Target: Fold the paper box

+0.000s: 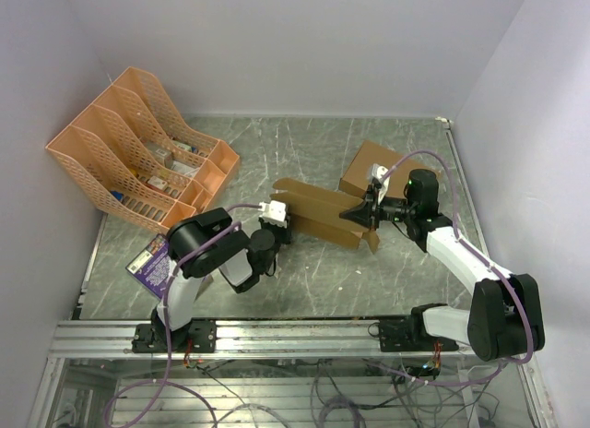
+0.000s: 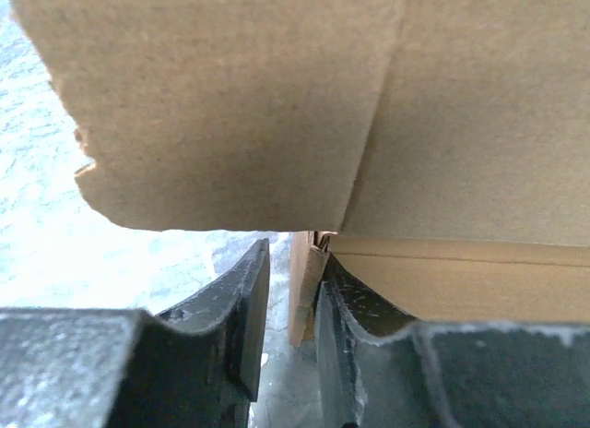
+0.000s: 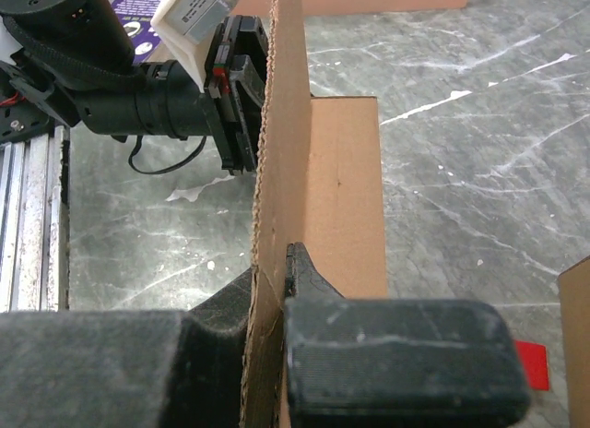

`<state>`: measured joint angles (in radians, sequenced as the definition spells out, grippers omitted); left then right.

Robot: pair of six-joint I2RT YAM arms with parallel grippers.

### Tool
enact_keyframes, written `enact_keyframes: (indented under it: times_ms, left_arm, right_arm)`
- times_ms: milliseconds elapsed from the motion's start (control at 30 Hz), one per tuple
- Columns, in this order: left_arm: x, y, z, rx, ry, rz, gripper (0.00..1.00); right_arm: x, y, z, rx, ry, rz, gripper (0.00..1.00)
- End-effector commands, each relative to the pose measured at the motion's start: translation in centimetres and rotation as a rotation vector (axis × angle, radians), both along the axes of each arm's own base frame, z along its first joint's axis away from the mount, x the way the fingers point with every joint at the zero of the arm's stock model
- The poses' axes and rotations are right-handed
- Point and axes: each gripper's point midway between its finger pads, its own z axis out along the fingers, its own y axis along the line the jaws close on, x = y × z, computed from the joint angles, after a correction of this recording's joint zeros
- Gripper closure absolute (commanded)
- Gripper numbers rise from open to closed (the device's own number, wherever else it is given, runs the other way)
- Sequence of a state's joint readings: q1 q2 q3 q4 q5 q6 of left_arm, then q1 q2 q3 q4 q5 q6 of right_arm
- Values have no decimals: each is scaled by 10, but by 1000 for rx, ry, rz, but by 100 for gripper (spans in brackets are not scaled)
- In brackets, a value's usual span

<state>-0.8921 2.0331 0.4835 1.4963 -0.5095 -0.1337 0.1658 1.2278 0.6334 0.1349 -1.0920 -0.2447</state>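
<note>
Two grippers met on the box (image 1: pixel 318 209), which sat on the table (image 1: pixel 313 271) between my arms. My right gripper (image 3: pixel 272 273) was clamped shut on an upright cardboard wall. My left gripper (image 2: pixel 290 262) straddled a flap edge at the other end, fingers nearly together, a slim gap showing.

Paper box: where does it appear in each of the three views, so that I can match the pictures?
Top external: the paper box lies near the centre, slightly right.
Left wrist: it fills the upper part of the picture.
Right wrist: it stands edge-on down the middle.
Shared landmark: the grey marbled table under it.
</note>
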Motion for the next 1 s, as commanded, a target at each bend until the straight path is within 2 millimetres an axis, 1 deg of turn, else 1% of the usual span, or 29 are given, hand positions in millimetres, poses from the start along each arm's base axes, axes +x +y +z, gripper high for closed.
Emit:
enact_keyframes:
  times_ms: [0,67,167,200,233,267,300,500,533,567,633,700,767,967]
  left_arm:
    - [14,7,47,-208,-127,96,63]
    - [15,6,49,-211,-133,97,62]
    - [16,4,49,-206,-136,98,65]
    - [16,4,49,-202,-137,97,69]
    - [16,4,48,-197,-138,97,74]
    - [15,4,47,-192,-136,96,84]
    - [15,5,47,-189,-136,100,92]
    - [12,10,43,-151,-139,143,93]
    - [12,11,43,-148,-139,147,92]
    - [12,11,43,-151,-139,151,86]
    - [11,11,43,-155,-136,150,68]
    - [10,10,44,-156,-137,142,58]
    - [9,10,45,-155,-140,135,53]
    - [5,12,46,-153,-136,122,48]
  right_arm:
    - [-5,0,-8,0,46,-3,100]
    - [-5,0,-8,0,47,-3,100]
    - [-4,0,-8,-1,47,-4,100]
    - [-4,0,-8,-1,46,-5,100]
    - [-4,0,-8,-1,46,-6,100]
    - [-4,0,-8,-2,47,-6,100]
    - [-4,0,-8,-3,47,-7,100]
    - [-4,0,-9,-1,56,-16,100]
    - [-3,0,-8,1,57,-17,100]
    - [-3,0,-8,2,57,-19,100]
    - [-2,0,-7,3,60,-23,100]
    - [-1,0,-7,3,59,-26,100]
    - [0,0,-6,4,57,-28,100]
    - [0,0,-7,2,59,-32,100]
